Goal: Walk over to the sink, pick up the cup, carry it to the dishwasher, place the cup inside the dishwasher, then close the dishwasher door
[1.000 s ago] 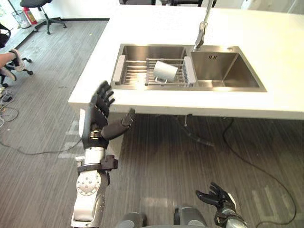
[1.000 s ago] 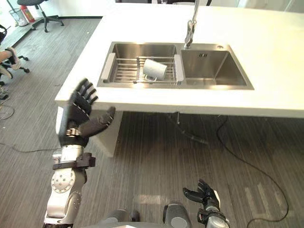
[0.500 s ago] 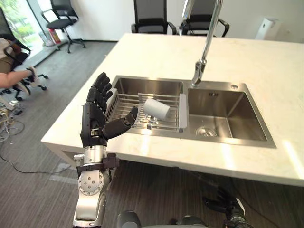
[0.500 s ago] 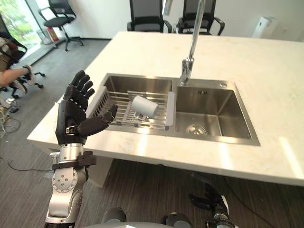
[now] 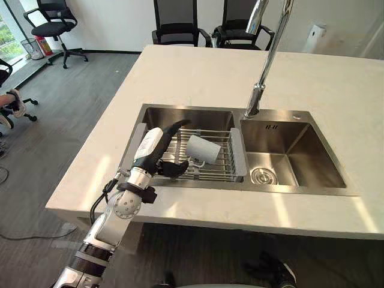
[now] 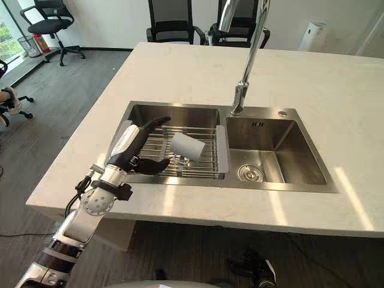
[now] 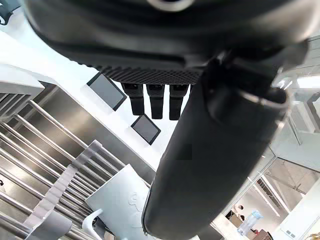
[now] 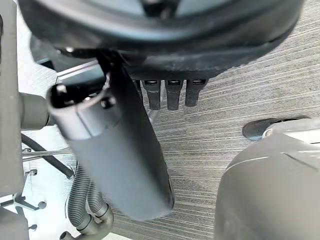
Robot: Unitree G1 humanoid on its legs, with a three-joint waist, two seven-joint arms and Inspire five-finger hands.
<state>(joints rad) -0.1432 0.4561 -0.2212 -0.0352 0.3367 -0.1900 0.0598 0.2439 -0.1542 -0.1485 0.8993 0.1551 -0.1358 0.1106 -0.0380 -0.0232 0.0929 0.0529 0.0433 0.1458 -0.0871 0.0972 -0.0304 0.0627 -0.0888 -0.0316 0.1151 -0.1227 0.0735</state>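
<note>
Left hand (image 5: 153, 149) is hovering open over the wire rack (image 5: 223, 163) in the left basin of the sink (image 5: 300, 157), fingers straight and thumb spread, just beside the white mug (image 5: 203, 149) lying on its side there. The mug is probably going to handle as light, rigid, slick and breakable, so wrapping its body looks safer than hooking the small handle. Right hand (image 8: 120, 150) is hanging open above the floor (image 8: 225, 90), with office chairs (image 5: 176, 24) standing beyond the pale countertop (image 5: 198, 78).
</note>
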